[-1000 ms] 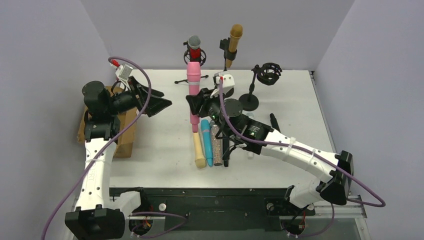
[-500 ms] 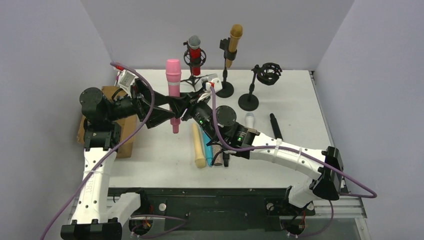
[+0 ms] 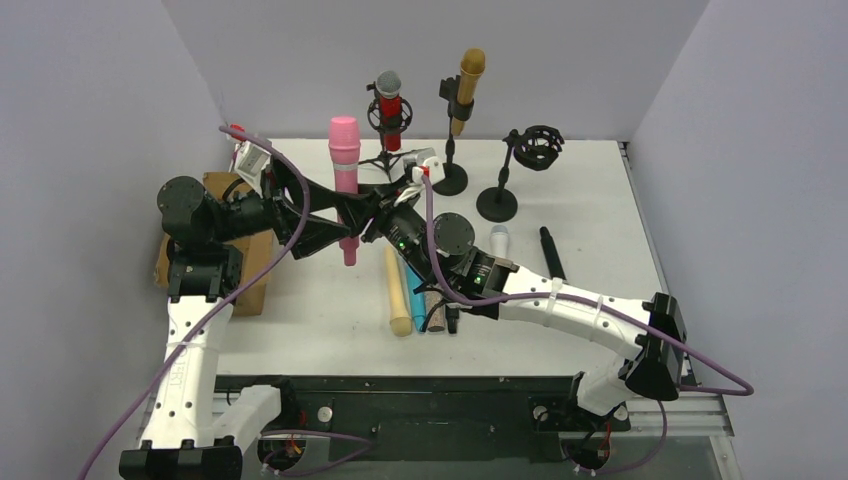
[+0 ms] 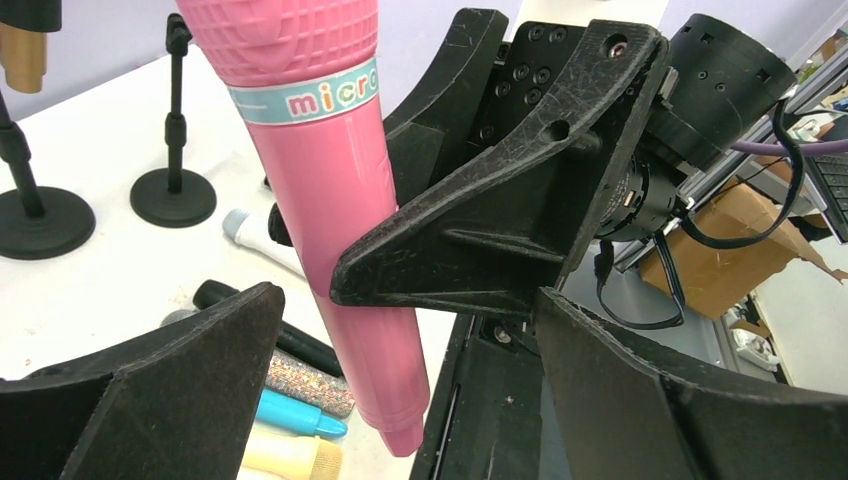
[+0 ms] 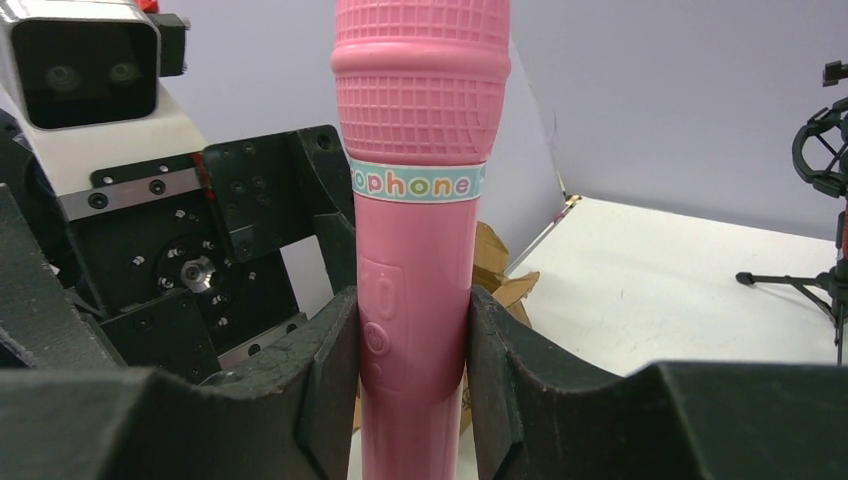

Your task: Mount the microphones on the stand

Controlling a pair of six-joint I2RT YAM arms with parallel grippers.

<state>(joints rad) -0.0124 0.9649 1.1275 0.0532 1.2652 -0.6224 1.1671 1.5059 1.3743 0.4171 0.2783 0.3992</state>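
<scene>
At the far side of the table [image 3: 300,300], two are already done. The red mic [image 3: 389,103] sits in its cradle, and the golden-brown mic [image 3: 469,80] is clipped upright just right of it. The third stand [image 3: 533,150], further right, has an empty mount.

The pink mic [image 3: 345,170] is up in the air left of centre, head up, pinched at the handle by the right gripper [image 5: 413,340]. The left gripper [image 4: 400,310] is spread wide, one finger on each side of the pink body and not touching it (looks like a handover setup to me).

So I'd guess under halfway. The cream mic [image 3: 397,290], teal mic [image 4: 295,418], glittery mic [image 4: 310,385], black mic [image 4: 265,330] and white mic [image 4: 255,235] all lie flat mid-table.

The right arm covers part of that row, so I can't count it properly.
</scene>
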